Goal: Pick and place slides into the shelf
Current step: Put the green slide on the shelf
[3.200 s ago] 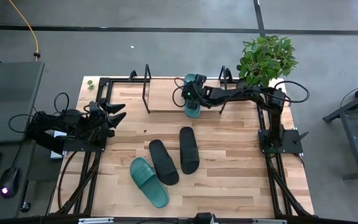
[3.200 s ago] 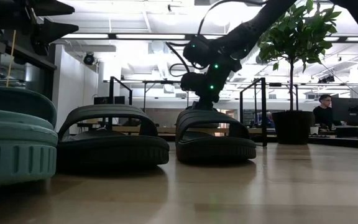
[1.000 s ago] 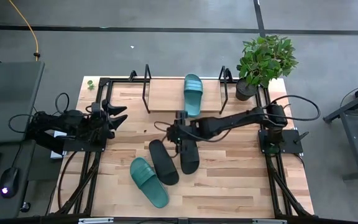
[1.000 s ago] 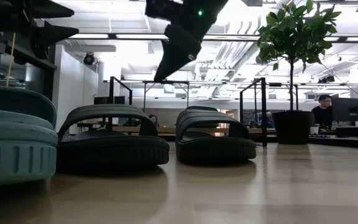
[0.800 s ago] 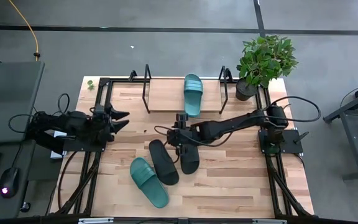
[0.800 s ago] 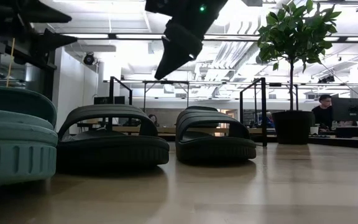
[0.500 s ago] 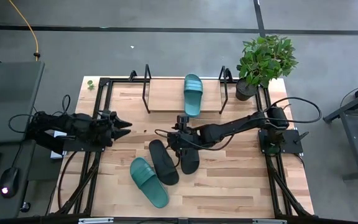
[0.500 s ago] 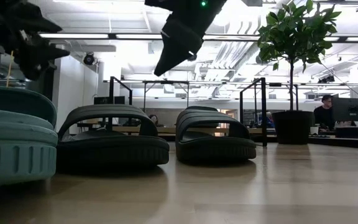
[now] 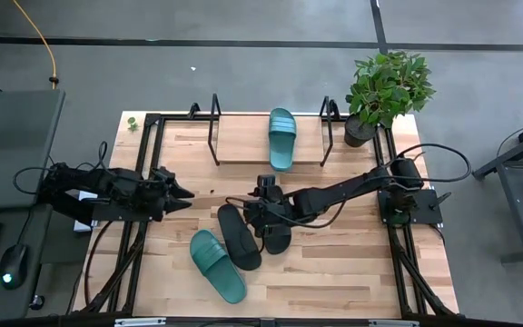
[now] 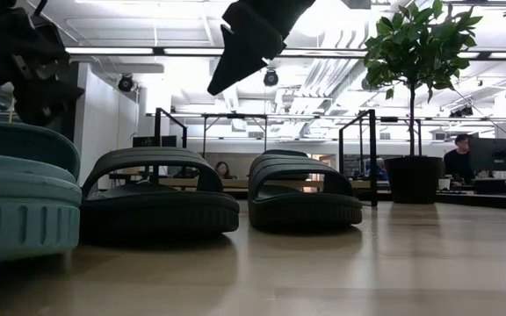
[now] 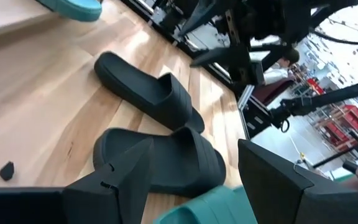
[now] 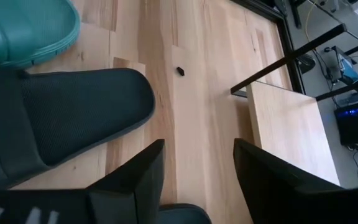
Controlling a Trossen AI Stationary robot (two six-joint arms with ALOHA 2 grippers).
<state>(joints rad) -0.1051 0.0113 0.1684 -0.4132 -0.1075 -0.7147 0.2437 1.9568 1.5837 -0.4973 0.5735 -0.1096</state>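
Observation:
One teal slide (image 9: 281, 138) lies on the shelf's wooden board (image 9: 239, 141), toward its right end. Two black slides (image 9: 240, 236) (image 9: 277, 227) and a second teal slide (image 9: 217, 265) rest sole-down on the table. My right gripper (image 9: 255, 214) hangs open above the far ends of the two black slides; its wrist view shows one black slide (image 12: 61, 124) just ahead of the open gripper (image 12: 197, 168). My left gripper (image 9: 182, 191) is open, left of the slides and pointing at them; the black slides (image 11: 160, 158) lie beyond the open gripper (image 11: 191, 180).
A potted plant (image 9: 384, 86) stands at the far right corner. The black tube frame (image 9: 152, 123) runs around the tabletop. The shelf's thin black uprights (image 9: 214, 127) (image 9: 327, 123) stand at each end of its board. A small dark speck (image 12: 180, 71) lies on the wood.
My right gripper has moved toward the near edge, from the teal slide on the shelf to above the black slides' far ends. My left gripper has come down and toward the near edge, tipping downward. The slides have stayed put.

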